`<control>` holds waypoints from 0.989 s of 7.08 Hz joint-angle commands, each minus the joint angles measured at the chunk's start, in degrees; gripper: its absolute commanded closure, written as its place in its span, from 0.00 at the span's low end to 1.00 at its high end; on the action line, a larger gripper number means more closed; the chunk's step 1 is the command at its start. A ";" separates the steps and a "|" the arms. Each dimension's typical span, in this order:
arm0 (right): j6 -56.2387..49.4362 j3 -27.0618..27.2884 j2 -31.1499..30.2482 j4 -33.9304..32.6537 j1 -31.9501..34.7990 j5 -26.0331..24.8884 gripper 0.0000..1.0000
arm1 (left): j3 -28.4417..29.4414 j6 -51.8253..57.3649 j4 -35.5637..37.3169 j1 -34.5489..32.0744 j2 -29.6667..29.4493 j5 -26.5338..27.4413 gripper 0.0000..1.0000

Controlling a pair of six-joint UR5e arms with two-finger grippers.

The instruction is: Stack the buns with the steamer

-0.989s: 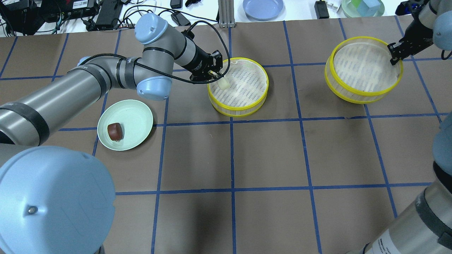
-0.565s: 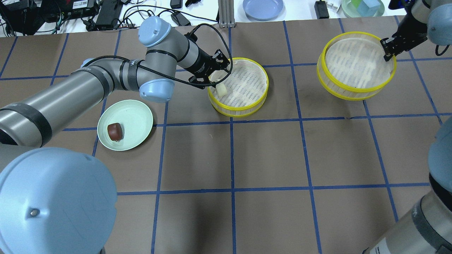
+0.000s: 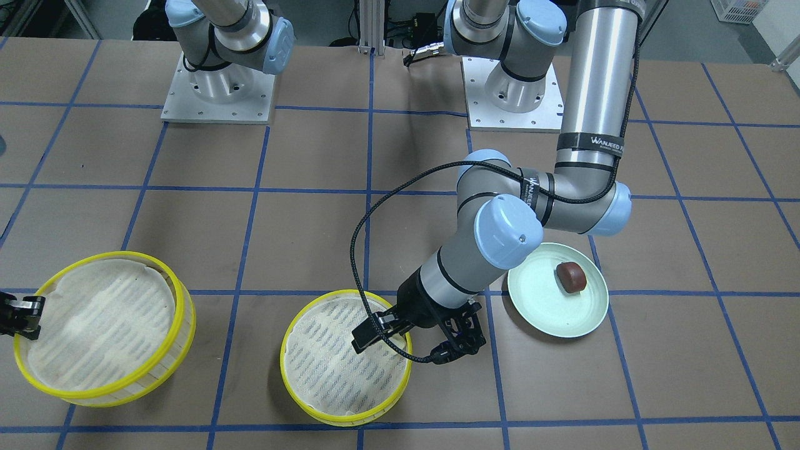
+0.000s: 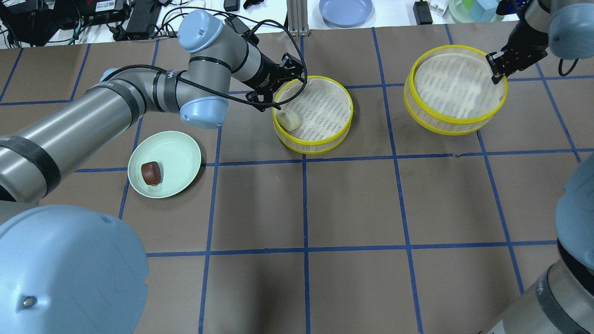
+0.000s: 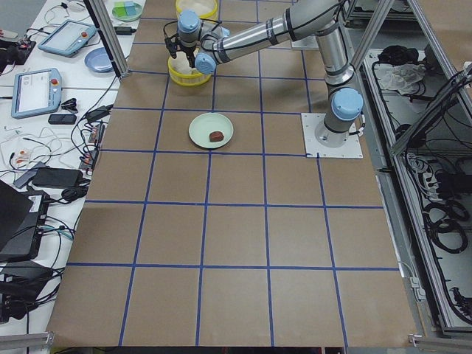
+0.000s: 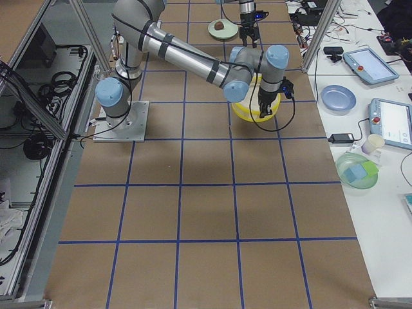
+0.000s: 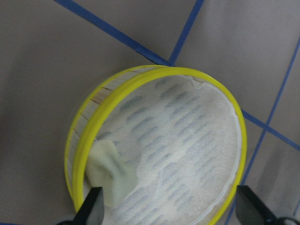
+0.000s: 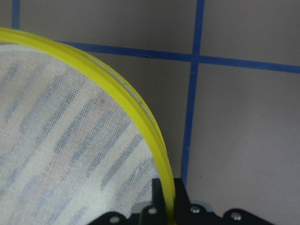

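1. Left gripper (image 7: 171,211) hovering over the edge of the middle tray (image 4: 320,147), on the side toward the left arm; jaws spread wide, nothing between them.
2. White bun (image 4: 290,120) lying loose inside the middle tray on the liner (image 4: 325,109), close against the wall on that same side; just below the left gripper and apart from its fingers in the overhead view.
3. Middle tray flat on the table (image 4: 352,208), far of centre, beside a crossing of blue tape lines (image 4: 304,208).
4. Right gripper (image 4: 495,68) clamped on the yellow rim of the right tray (image 4: 445,124); one finger inside the rim, the other outside, as seen from the right wrist.
5. Right tray well apart from the middle tray, toward the robot's right and the table's far edge; its base lifted clear of the table.
6. Brown bun (image 4: 151,172) resting on the plate (image 4: 181,155), off-centre toward the plate's left in the overhead view, well apart from both grippers.
7. Plate flat on the table on the robot's left, nearer the robot than the middle tray, apart from both trays; edge partly hidden behind the left arm's elbow in the front-facing view.
8. Black cable (image 3: 359,250) looping from the left forearm down to the left gripper.
9. Blue dish (image 4: 345,10) beyond the table's far edge.
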 commanded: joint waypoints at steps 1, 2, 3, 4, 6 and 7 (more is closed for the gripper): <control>11.54 0.32 -1.20 0.24 7.27 0.35 1.00 | -0.04 16.00 -12.70 4.43 3.47 18.87 0.00; 19.35 0.32 -1.20 -0.28 12.79 0.00 1.00 | -0.49 20.94 -16.75 8.89 4.62 19.02 0.00; 23.34 0.32 -1.11 -0.63 15.71 0.78 1.00 | -0.84 25.95 -19.13 13.12 5.15 19.02 0.00; 30.25 -0.38 -0.68 -1.42 18.44 2.27 1.00 | -3.45 29.65 -19.33 16.29 5.07 19.11 0.00; 38.12 0.05 -0.15 -2.13 23.98 2.28 1.00 | -8.91 32.59 -18.72 20.61 3.85 24.86 0.00; 40.49 0.05 0.99 -3.18 24.44 2.28 1.00 | -10.15 34.94 -18.81 22.89 3.49 25.87 0.00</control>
